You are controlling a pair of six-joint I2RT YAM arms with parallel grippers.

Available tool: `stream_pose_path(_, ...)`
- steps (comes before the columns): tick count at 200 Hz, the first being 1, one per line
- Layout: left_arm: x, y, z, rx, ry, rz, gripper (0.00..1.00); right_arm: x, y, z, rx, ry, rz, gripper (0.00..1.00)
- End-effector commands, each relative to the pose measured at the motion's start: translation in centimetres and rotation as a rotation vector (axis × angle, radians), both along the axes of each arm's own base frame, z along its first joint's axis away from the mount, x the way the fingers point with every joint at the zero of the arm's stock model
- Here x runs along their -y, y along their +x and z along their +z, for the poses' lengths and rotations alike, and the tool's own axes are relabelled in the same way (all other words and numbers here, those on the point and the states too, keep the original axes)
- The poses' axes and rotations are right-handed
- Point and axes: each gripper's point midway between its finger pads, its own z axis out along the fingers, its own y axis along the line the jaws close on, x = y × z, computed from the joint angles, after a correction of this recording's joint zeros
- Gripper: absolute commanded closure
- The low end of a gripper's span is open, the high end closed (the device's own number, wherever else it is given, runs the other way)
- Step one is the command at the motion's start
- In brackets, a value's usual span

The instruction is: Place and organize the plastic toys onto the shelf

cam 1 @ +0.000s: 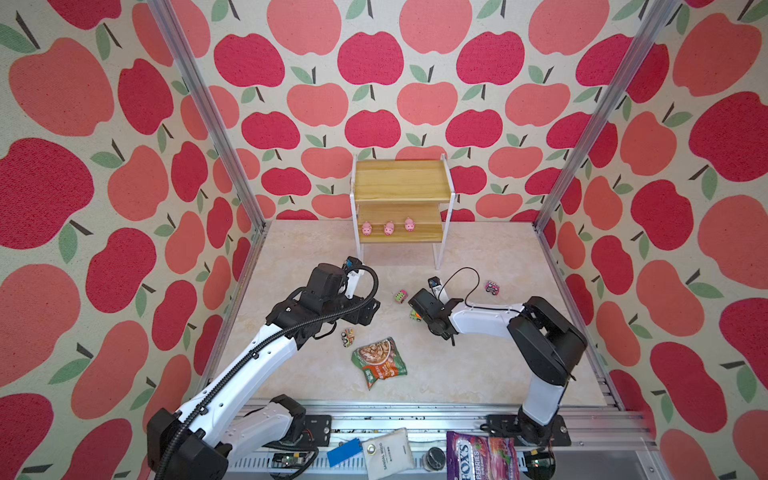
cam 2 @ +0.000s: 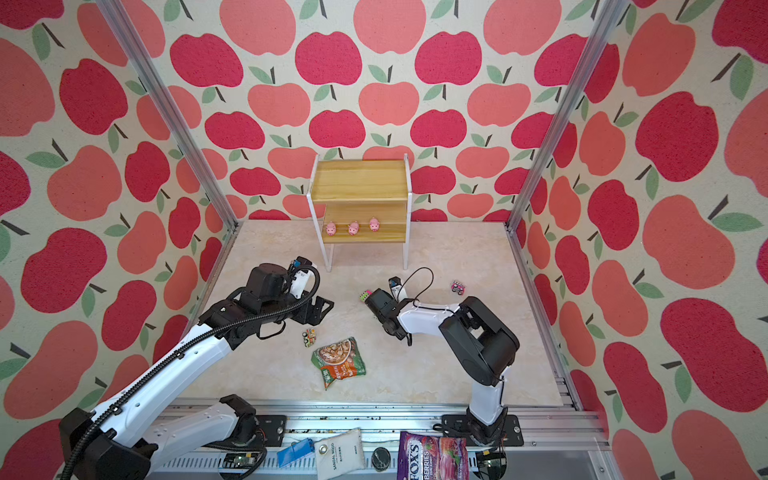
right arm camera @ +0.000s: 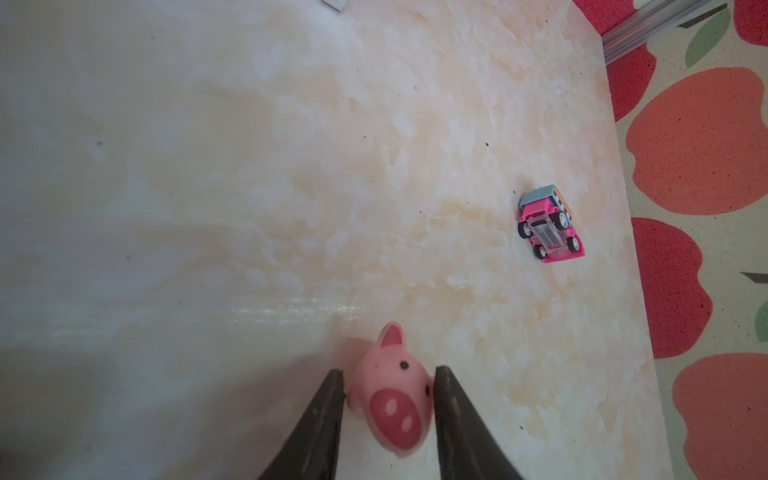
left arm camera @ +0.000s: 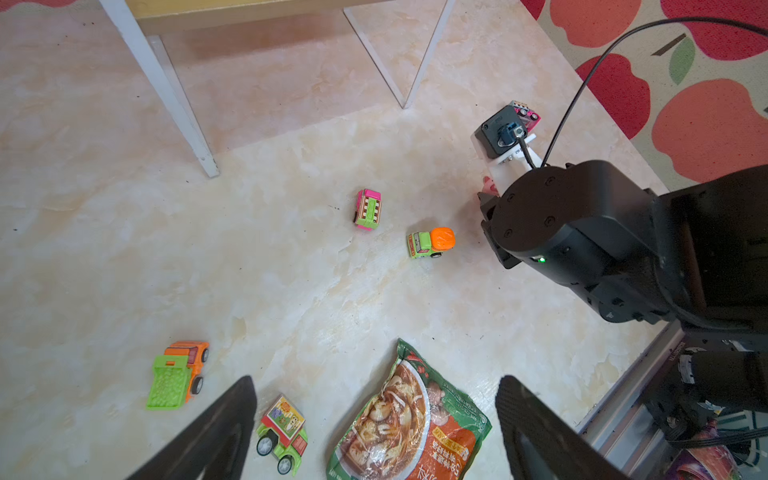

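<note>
The shelf (cam 1: 401,195) stands at the back wall with three pink pigs (cam 1: 389,228) in a row on its lower board. My right gripper (right arm camera: 389,370) is low over the floor, and a fourth pig (right arm camera: 390,399) lies between its fingers. The jaws stand slightly wider than the pig, with a thin gap on one side. My left gripper (left arm camera: 374,380) hangs wide open and empty above the floor. Trucks lie scattered: pink-green (left arm camera: 367,209), green with orange drum (left arm camera: 430,243), orange with green bed (left arm camera: 178,374), a tipped green one (left arm camera: 282,432), and a pink one (right arm camera: 549,224) on its back.
A flat green-and-orange snack packet (cam 1: 379,360) lies on the floor between the two arms, near the front. Candy bags (cam 1: 482,455) and a white pouch (cam 1: 388,453) rest on the front rail. Apple-patterned walls and metal posts (cam 1: 552,208) close in the floor.
</note>
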Motion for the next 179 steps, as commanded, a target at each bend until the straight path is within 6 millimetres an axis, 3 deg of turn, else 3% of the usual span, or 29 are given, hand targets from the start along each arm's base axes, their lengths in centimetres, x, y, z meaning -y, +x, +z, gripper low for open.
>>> stream_pose_path(1,-0.3,0.1,0.3,0.009,0.012,0.006,0.08,-0.2,-2.1,-0.8,-0.05,0.08,-0.005,0.57)
stream_pose_path(45,-0.2,0.1,0.4,0.011,0.006,0.002,0.08,-0.8,-4.7,-1.0,-0.09,0.149,0.012,0.56)
stream_pose_path(79,-0.2,0.1,0.5,0.01,0.004,0.003,0.08,-2.2,-5.5,-0.4,-0.095,0.231,0.059,0.52)
stream_pose_path(125,-0.2,0.1,0.4,0.011,0.009,0.003,0.08,-3.4,-5.7,3.3,-0.06,0.383,0.088,0.47)
stream_pose_path(154,-0.2,0.1,0.5,0.013,0.008,0.003,0.08,-2.7,-6.0,5.0,-0.028,0.479,0.011,0.46)
stream_pose_path(179,-0.2,0.0,0.5,0.014,0.006,0.001,0.08,-1.6,-6.3,3.6,-0.069,0.552,-0.119,0.46)
